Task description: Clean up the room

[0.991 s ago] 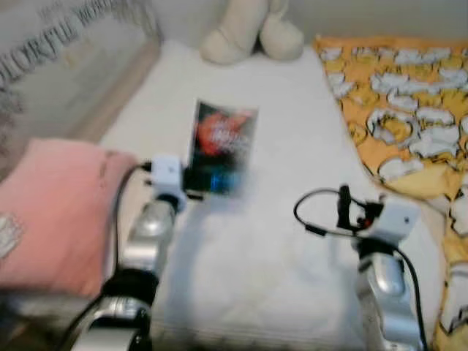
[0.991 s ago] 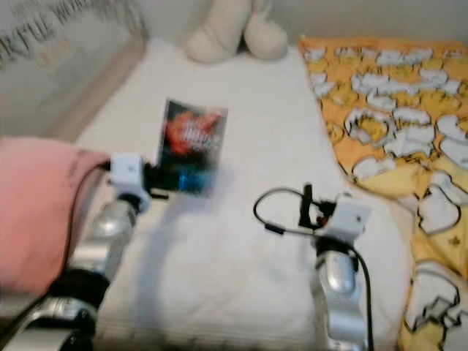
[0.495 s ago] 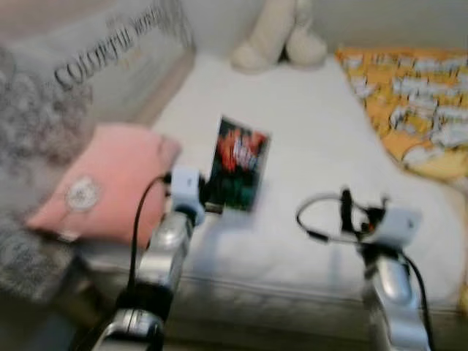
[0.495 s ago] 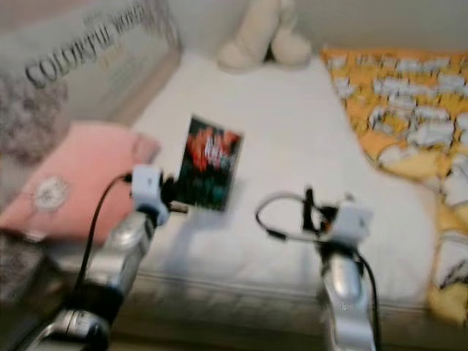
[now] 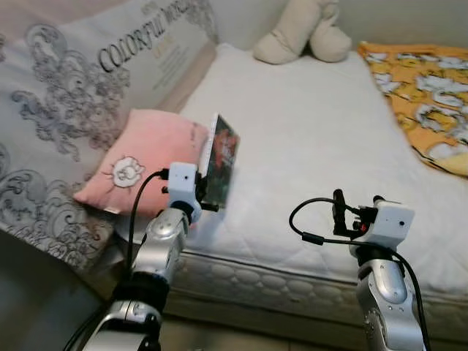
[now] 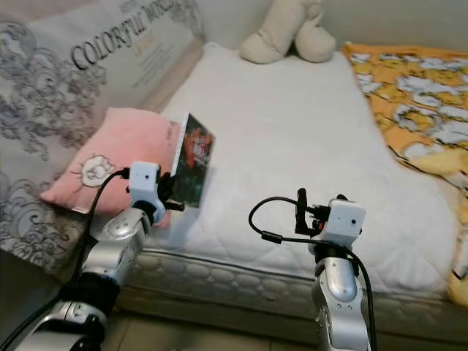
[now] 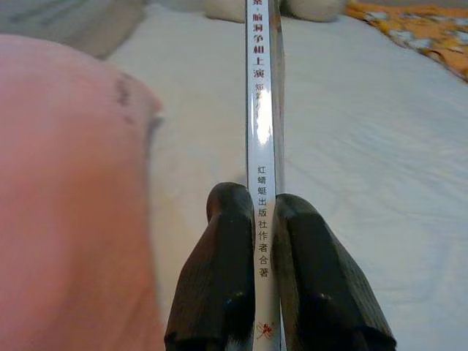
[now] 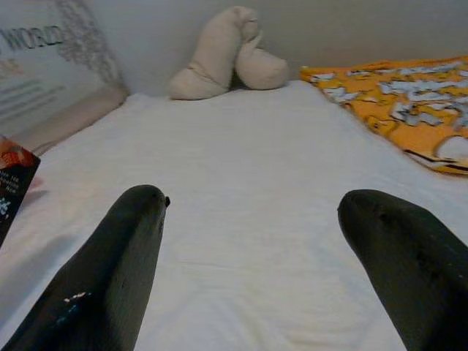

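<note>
Book (image 5: 219,159) held up in the air: that is what the left tool (image 7: 265,219) has. Its two black fingers (image 7: 223,270) are pressed together on the bottom of the book's thin white spine, one on each side. The book stands upright, lifted above the edge of the bed (image 5: 307,139). It has a dark cover with red on it. The spine has small printed signs running down it.

Just beside the book, on the robot's left, lies a pink pillow (image 5: 142,161) with a little white picture on it. The pillow rests on the bed, against a big grey cushion (image 5: 80,102) with curly marks and the word COLORFUL on it.

Bed is covered with a white sheet. At the far end, by the wall, sits a cream soft toy (image 5: 303,33). On the robot's right side of the bed lies an orange blanket (image 5: 424,88) with white shapes all over it.

Right tool (image 8: 256,241) is held out over the near edge of the bed, well apart from the book. Its two fingers (image 8: 110,270) are wide apart, with the white sheet showing between them. A black cable (image 5: 311,219) loops out from the right wrist.
</note>
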`<state>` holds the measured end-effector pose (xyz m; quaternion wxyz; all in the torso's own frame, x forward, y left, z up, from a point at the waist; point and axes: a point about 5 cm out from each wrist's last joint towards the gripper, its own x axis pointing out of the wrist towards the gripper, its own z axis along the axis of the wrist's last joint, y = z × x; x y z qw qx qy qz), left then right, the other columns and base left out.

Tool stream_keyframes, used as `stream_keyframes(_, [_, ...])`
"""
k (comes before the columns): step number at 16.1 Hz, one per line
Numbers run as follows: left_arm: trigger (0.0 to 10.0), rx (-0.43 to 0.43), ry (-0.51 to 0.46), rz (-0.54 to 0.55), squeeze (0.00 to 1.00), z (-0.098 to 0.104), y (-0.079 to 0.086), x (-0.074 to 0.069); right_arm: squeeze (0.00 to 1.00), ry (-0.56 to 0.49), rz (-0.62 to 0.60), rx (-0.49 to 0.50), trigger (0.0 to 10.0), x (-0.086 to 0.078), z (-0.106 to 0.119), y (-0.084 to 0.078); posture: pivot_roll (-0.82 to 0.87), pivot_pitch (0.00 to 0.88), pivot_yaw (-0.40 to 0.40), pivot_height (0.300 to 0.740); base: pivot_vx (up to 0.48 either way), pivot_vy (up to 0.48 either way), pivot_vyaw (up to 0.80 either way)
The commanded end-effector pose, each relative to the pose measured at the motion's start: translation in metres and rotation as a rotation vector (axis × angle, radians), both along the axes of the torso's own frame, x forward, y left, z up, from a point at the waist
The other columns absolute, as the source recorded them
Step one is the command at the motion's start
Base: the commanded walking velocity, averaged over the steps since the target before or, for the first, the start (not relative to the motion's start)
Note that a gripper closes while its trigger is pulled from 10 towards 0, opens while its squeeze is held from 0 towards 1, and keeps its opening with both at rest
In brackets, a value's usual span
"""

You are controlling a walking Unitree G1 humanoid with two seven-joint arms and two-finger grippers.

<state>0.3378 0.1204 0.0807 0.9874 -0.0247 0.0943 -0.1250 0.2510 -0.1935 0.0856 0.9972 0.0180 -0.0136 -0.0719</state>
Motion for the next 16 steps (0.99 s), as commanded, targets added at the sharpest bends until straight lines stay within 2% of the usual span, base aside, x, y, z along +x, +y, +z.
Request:
stream_keyframes(1, [10.0, 0.009, -0.071, -0.038, 0.00, 0.021, -0.004, 0.015, 0.00, -0.011, 0.006, -0.001, 10.0, -0.001, 0.003, 0.000, -0.15, 0.000, 0.073, 0.740, 0.000, 0.000, 0.00])
stream_keyframes(3, [10.0, -0.030, -0.046, -0.063, 0.00, 0.029, -0.006, 0.027, 0.00, -0.008, 0.017, -0.007, 10.0, -0.005, 0.003, 0.001, -0.16, 0.000, 0.069, 0.740, 0.000, 0.000, 0.00])
stream_keyframes(6, [10.0, -0.192, 0.076, -0.067, 0.00, 0.034, -0.009, 0.041, 0.00, 0.016, 0.025, -0.020, 10.0, -0.019, 0.001, 0.000, -0.20, 0.022, 0.056, 0.740, 0.000, 0.000, 0.00])
stream_keyframes(8, [10.0, -0.326, 0.209, -0.045, 0.00, 0.024, -0.008, 0.040, 0.00, 0.045, 0.027, -0.040, 10.0, -0.032, 0.001, -0.006, -0.24, 0.059, 0.041, 0.740, 0.000, 0.000, 0.00])
stream_keyframes(9, [10.0, -0.355, 0.288, 0.001, 0.00, 0.013, -0.004, 0.036, 0.00, 0.059, 0.030, -0.049, 10.0, -0.039, 0.001, -0.008, -0.26, 0.083, 0.029, 0.740, 0.000, 0.000, 0.00])
stream_keyframes(11, [10.0, -0.296, 0.354, 0.057, 0.00, -0.004, 0.006, 0.028, 0.00, 0.079, 0.045, -0.068, 10.0, -0.048, 0.003, -0.011, -0.29, 0.107, 0.013, 0.740, 0.000, 0.000, 0.00])
stream_keyframes(12, [10.0, -0.268, 0.368, 0.092, 0.00, -0.009, 0.016, 0.026, 0.00, 0.084, 0.051, -0.084, 10.0, -0.053, 0.007, -0.012, -0.30, 0.114, 0.006, 0.740, 0.000, 0.000, 0.00])
stream_keyframes(14, [10.0, -0.239, 0.355, 0.130, 0.00, -0.006, 0.028, 0.028, 0.00, 0.096, 0.047, -0.088, 10.0, -0.059, 0.009, -0.015, -0.31, 0.123, -0.001, 0.740, 0.000, 0.000, 0.00])
stream_keyframes(16, [10.0, -0.140, 0.285, 0.151, 0.00, 0.008, 0.044, 0.036, 0.00, 0.110, 0.052, -0.091, 10.0, -0.062, 0.010, -0.014, -0.31, 0.127, -0.006, 0.740, 0.000, 0.000, 0.00])
